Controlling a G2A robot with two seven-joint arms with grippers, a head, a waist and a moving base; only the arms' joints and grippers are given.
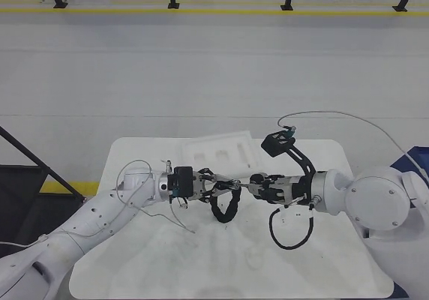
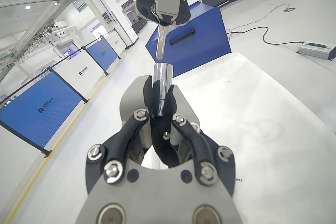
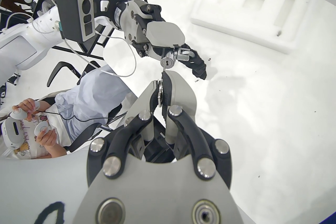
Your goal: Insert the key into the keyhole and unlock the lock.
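– Above the middle of the desk [image 1: 334,262], your left pincer [image 2: 160,89] is clenched on the lock [image 2: 162,75]. It is a chrome cylinder that sticks out ahead of the pincer and points at your other arm.

– Agreed. Your right pincer [image 3: 162,83] faces it from the right, clamped on the head of the key [image 2: 161,42]. The blade is aimed at the end of the cylinder.

– How close do you have it? From your left wrist, the tip sits just in front of the lock's end face. Nearly the whole blade is bare.

– From your right wrist, the tip is right at the keyhole [image 3: 166,62]. I cannot tell whether it has gone in at all. Blade and cylinder look lined up.

– You also have a black cable [image 3: 197,66] coming off the back of the lock. From above it hangs in a loop below your left pincer. I cannot tell whether the loop touches the desk.

– On the far side of the desk, beyond both arms, lies a white foam tray [image 1: 222,154] with three hollows. It is well apart from your lock and key.
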